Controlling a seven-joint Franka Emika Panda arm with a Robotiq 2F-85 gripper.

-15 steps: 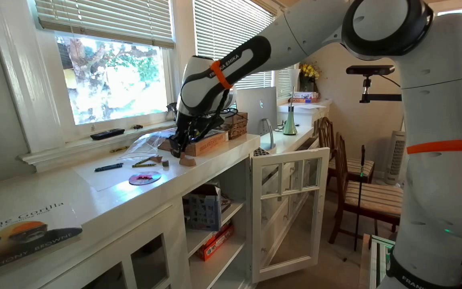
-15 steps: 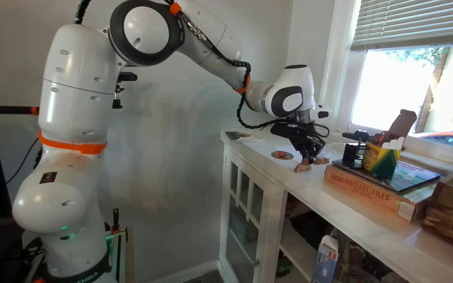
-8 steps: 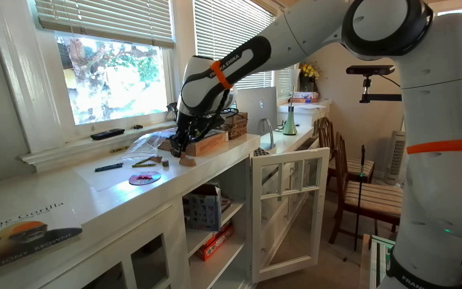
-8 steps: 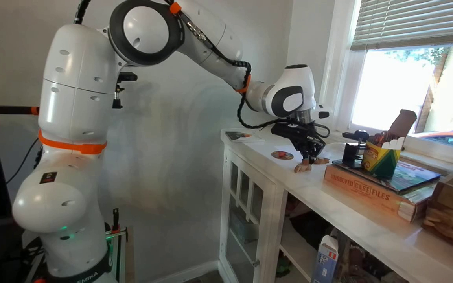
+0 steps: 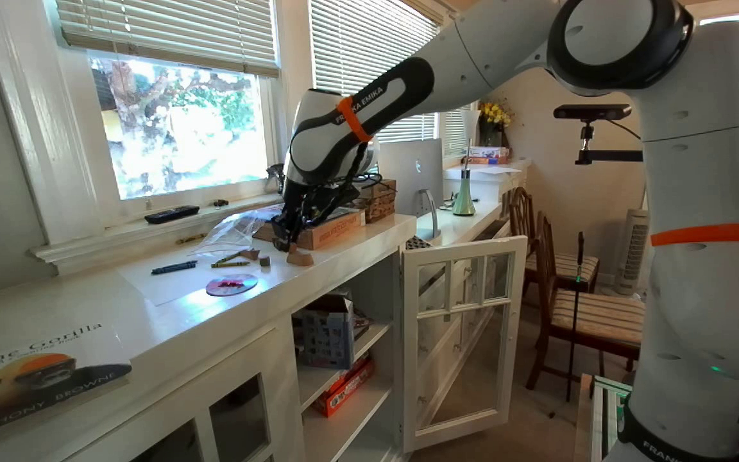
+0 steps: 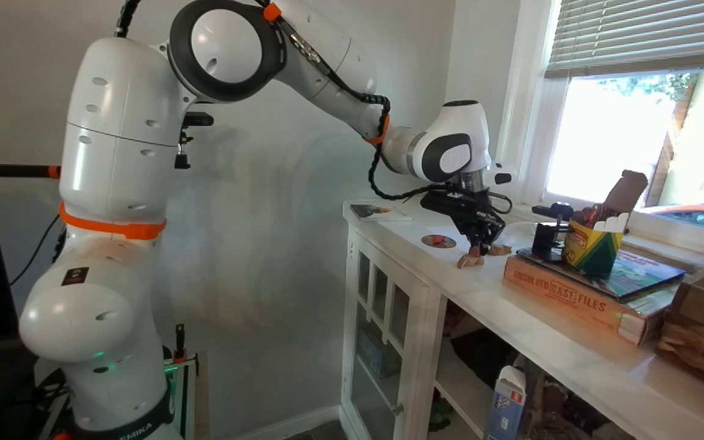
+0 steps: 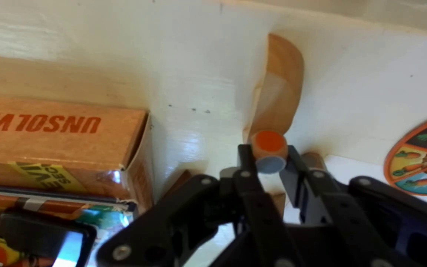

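In the wrist view a small wooden die (image 7: 270,141) shows an orange dot on one face and a bluish one on another. My gripper (image 7: 269,152) is shut on it, a finger pressed to each side. Just beyond the die lies a curved wooden block (image 7: 282,85) on the white countertop; in both exterior views this block (image 5: 299,258) sits right under the fingertips. Whether die and block touch, I cannot tell. More small wooden pieces lie around, among them a little block (image 5: 265,261) and another piece (image 6: 500,250), partly hidden behind the gripper (image 6: 477,245).
An orange case-files box (image 6: 563,293) bears a crayon box (image 6: 595,247) and a black stand. On the counter's other side are a picture disc (image 5: 231,285), crayons (image 5: 174,267), a plastic bag (image 5: 231,232) and a book (image 5: 42,372). Below, a cabinet door (image 5: 462,340) hangs open.
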